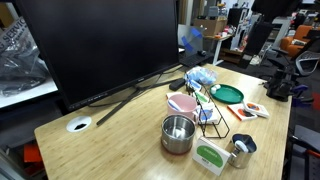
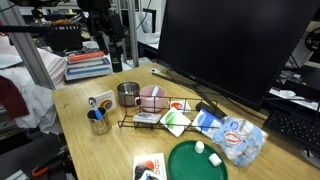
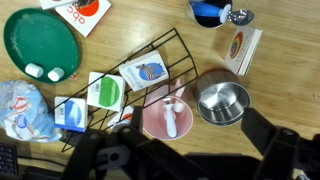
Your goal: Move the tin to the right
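Observation:
The tin point(image 1: 178, 133) is a shiny silver straight-sided pot that stands upright and empty on the wooden table. It also shows in the other exterior view point(image 2: 128, 93) and in the wrist view point(image 3: 222, 102). The pink bowl point(image 3: 165, 118) sits right beside it with a white utensil inside. My gripper point(image 3: 195, 138) is open and empty. It hangs well above the table, off to the side of the bowl and tin, touching neither. In an exterior view the gripper point(image 2: 114, 62) is up to one side of the tin.
A small metal cup with a blue utensil in it point(image 1: 243, 148) stands near the tin. A black wire rack point(image 3: 165, 60), several cards and packets point(image 3: 107, 92), a green plate point(image 3: 38, 42) and a plastic bag point(image 3: 22, 108) lie alongside. A large monitor point(image 1: 100, 45) stands at the back.

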